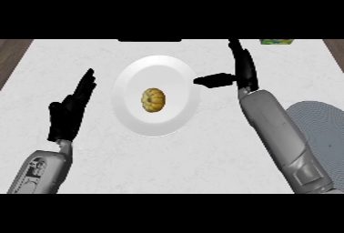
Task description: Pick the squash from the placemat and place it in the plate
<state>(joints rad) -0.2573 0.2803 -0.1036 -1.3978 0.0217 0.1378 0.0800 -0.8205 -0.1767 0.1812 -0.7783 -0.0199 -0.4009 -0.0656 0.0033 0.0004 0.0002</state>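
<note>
Right hand [243, 68]: open, fingers straight, thumb extended left toward the plate [128, 102] rim, holding nothing. Left hand [70, 111]: open, resting at the left, fingers up. Squash [153, 99]: lying at the plate's centre, well clear of the grey placemat [322, 127] at the near right. Handling estimate: small, light, rigid, ribbed skin (probably not slippery). Recommended hold: across the widest part, thumb opposing fingers.
</note>
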